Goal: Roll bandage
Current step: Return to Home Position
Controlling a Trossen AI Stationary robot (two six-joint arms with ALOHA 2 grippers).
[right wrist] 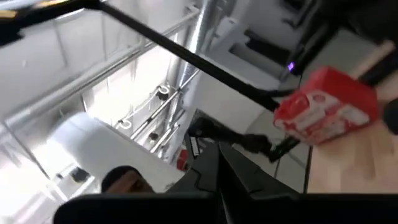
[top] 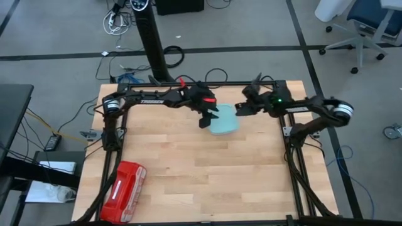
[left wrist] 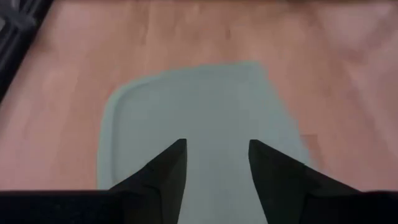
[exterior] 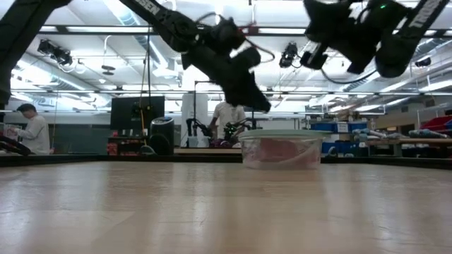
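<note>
A clear container [exterior: 282, 156] with a pale teal lid [top: 223, 119] stands on the table toward its far side. Through the clear wall the bandage [exterior: 277, 150] shows as a dusky pink mass inside. My left gripper [left wrist: 217, 149] is open and hangs a little above the lid's left part [top: 205, 122], pointing down at a slant, with nothing between its fingers. My right gripper [top: 239, 110] is shut and empty. It stays in the air just right of the container and points slightly upward [right wrist: 222, 154].
A glossy red plastic case [top: 124, 191] with white marks lies at the table's near left corner. The black arm frames run along the table's left, far and right edges. Bare wooden tabletop [top: 213, 169] spreads in front of the container. People stand in the room behind [exterior: 32, 130].
</note>
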